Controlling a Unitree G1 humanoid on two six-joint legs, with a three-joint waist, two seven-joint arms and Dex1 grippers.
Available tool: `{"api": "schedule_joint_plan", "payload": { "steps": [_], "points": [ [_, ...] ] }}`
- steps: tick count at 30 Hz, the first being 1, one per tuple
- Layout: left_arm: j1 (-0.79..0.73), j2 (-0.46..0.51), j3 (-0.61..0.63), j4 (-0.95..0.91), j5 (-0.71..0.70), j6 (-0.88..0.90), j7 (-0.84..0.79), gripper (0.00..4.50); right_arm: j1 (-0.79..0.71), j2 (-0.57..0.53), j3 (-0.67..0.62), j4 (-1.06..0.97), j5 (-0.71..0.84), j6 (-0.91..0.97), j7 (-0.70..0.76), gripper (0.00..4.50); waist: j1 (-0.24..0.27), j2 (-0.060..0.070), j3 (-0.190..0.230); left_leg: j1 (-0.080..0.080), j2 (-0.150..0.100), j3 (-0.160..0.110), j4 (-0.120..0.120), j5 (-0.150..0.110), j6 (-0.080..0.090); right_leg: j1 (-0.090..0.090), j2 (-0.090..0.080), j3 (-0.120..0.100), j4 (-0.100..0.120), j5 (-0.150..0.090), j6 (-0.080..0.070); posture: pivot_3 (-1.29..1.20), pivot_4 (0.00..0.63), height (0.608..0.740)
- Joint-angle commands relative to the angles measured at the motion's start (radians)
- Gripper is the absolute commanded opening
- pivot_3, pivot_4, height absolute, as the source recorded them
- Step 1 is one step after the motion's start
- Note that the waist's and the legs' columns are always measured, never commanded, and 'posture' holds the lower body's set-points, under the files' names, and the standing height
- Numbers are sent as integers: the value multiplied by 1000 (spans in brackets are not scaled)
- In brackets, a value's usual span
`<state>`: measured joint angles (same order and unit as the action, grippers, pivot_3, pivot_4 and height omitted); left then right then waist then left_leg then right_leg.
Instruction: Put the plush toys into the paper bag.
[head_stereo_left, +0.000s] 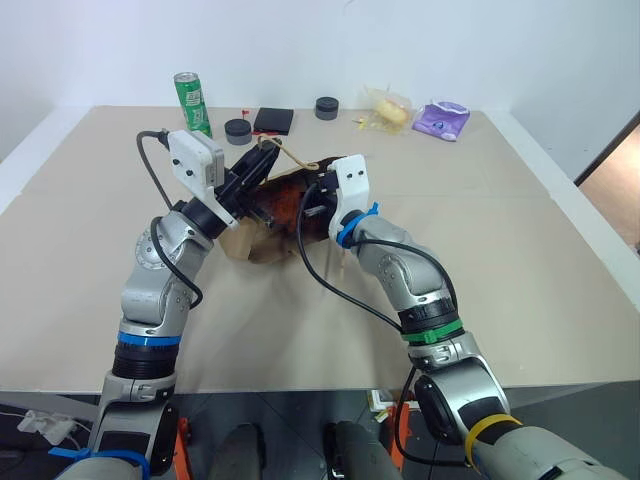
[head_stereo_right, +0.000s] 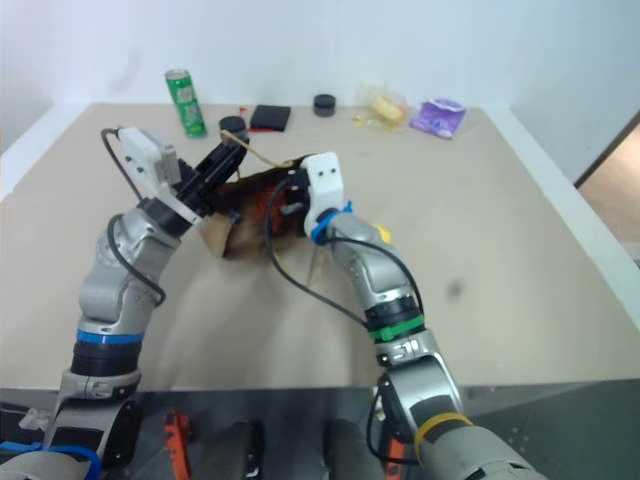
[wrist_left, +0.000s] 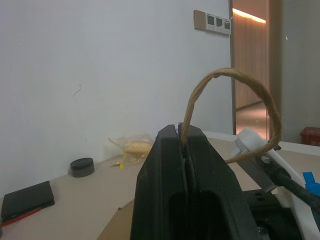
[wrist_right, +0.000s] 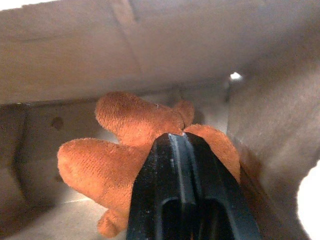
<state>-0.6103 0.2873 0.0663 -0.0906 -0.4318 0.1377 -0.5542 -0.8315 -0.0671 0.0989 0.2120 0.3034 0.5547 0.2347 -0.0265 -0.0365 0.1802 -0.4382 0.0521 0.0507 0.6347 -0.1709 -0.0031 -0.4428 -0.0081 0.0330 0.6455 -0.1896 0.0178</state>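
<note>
Beige tabletop (head_stereo_left: 520, 300), white wall behind; green can (head_stereo_left: 192, 103) near far edge.

Table (head_stereo_left: 520, 290): beige top, seam lines across it, white wall behind. Non-task items all sit along the far edge:
- green drink can (head_stereo_left: 192, 103), upright, far left of the row
- dark round puck (head_stereo_left: 238, 131), just right of the can and a bit nearer
- flat black case (head_stereo_left: 273, 120), beside that puck, red edge showing in left wrist view
- second dark round puck (head_stereo_left: 326, 107), further right
- yellow item in clear plastic wrap (head_stereo_left: 386, 110), right of it
- purple pouch (head_stereo_left: 442, 121), rightmost, near the wrapped item

Wall switch plate (wrist_left: 213, 21) beside a doorway.
</note>
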Motion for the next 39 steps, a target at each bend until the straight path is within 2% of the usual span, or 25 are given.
{"api": "schedule_joint_plan", "payload": {
  "steps": [1,5,6,8,11,14,17,20,24,32,36,37,39],
  "points": [
    [-21,-1,11,-30,-5,-3,4,0,1,1,-19,-103,21,-9,32,1962,0,0,0,0,0,0,0,0,0,0,0,0,0,0,0,0,150,740],
    [-26,-6,9,-21,-6,-1,6,0,35,-32,-9,-212,33,36,80,3296,0,0,0,0,0,0,0,0,0,0,0,0,0,0,0,0,150,740],
    [-27,-7,9,-20,-6,-1,5,0,46,-48,-6,-252,42,54,102,4037,0,0,0,0,0,0,0,0,0,0,0,0,0,0,0,0,150,740],
    [-28,-8,10,-19,-8,1,6,0,70,-93,3,-335,64,99,153,4372,1,0,0,0,0,0,0,0,0,0,0,0,0,0,0,0,150,740],
    [-33,-7,14,-14,-10,5,6,0,135,-218,-1,-482,114,138,276,4372,5,0,0,0,0,0,0,0,0,0,-1,0,0,0,0,0,150,740],
    [-34,-6,18,-15,-13,10,5,0,191,-327,-107,-579,207,181,338,4372,5,0,0,0,-1,0,0,0,-1,0,-1,-1,0,-1,0,0,150,740],
    [-38,-5,24,-9,-12,12,2,0,228,-445,-268,-542,254,277,322,4372,5,0,0,0,-1,0,0,0,-1,1,-1,-1,0,-1,-1,0,150,740],
    [-40,-8,25,-3,-11,11,2,0,268,-501,-298,-482,245,332,298,4372,5,0,0,1,-1,0,1,0,-1,1,-1,0,0,-3,-4,0,150,740],
    [-43,-12,21,0,-10,12,-3,0,286,-463,-271,-402,216,394,227,4372,-7,0,0,2,-1,1,0,0,0,1,0,1,0,-3,-5,0,150,740],
    [-52,-9,21,5,-8,13,-7,0,293,-371,-186,-286,146,350,191,4372,-9,0,0,1,-1,0,0,0,0,1,1,2,0,0,0,0,150,740],
    [-49,-7,23,-1,-8,16,-4,0,297,-371,-174,-272,123,323,197,3220,-9,0,0,1,-2,1,1,0,0,1,0,3,0,0,1,0,150,740],
    [-48,-6,24,-1,-7,16,-3,0,296,-374,-178,-274,123,322,199,2508,-9,0,0,1,-2,1,1,0,0,1,0,3,0,0,1,0,150,740],
    [-45,-6,25,-4,-8,17,-2,0,298,-382,-189,-281,121,315,202,1773,-9,0,0,1,-2,0,1,0,0,1,0,3,0,0,1,0,150,740]
  ]
}}
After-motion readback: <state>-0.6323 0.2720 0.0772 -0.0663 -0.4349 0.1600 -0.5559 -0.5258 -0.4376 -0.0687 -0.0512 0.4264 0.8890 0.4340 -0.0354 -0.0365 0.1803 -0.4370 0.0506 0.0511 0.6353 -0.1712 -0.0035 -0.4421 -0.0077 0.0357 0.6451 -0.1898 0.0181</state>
